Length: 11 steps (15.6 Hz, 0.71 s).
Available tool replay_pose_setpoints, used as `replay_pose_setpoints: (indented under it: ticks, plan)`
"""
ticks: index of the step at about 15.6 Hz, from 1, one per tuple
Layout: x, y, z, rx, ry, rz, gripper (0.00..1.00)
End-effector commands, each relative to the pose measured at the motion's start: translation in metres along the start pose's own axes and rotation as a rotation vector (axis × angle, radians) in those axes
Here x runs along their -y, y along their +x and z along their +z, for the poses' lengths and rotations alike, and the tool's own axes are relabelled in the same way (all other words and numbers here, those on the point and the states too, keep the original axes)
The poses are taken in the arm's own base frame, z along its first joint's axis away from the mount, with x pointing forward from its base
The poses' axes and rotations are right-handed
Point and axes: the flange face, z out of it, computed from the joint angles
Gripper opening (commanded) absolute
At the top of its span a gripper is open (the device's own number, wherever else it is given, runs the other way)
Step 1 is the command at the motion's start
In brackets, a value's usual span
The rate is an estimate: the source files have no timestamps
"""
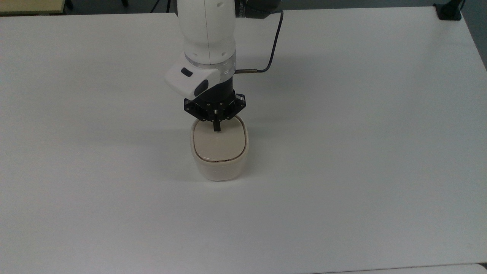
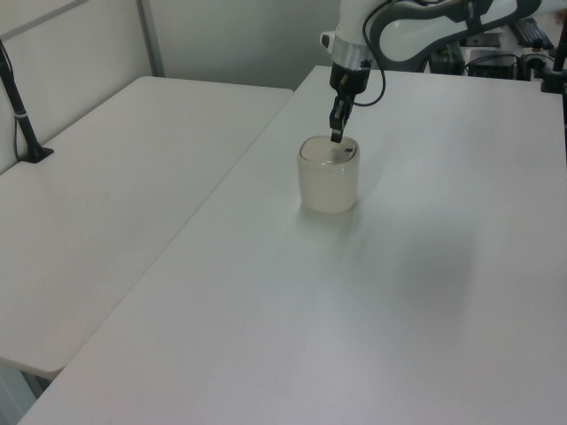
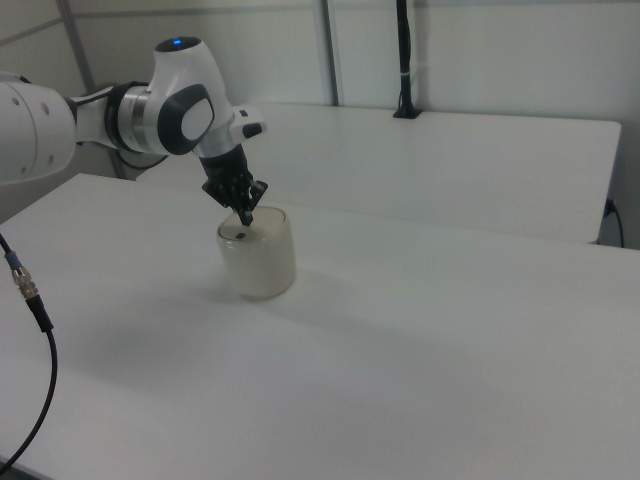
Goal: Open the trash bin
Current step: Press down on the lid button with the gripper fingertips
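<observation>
Hovering over the trash bin (image 1: 219,152) lid, the hand (image 1: 217,129) has fingers pressed together.

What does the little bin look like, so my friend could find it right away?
Look at the big white table. Near its middle, right under the robot's black gripper, stands the trash bin. It is a small cream-white tub with rounded corners and a flat beige lid, shut, and it is the lone thing standing on that table.
</observation>
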Motion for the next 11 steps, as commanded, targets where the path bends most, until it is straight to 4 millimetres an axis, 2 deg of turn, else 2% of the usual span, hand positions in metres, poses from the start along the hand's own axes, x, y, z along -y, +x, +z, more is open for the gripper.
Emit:
replay_pose_setpoints:
  ticks: [1,3,5,8,11]
  plan:
    - [0.017,-0.002,0.027,0.04,0.014,-0.01,0.0]
    - [0.016,-0.002,0.028,0.044,0.014,-0.01,0.0]
    - [0.014,-0.003,0.019,0.055,0.014,-0.007,0.0]
    - [0.007,-0.009,-0.025,0.068,0.011,0.0,0.0]
    - [0.003,-0.026,-0.059,0.126,0.005,0.006,0.0]
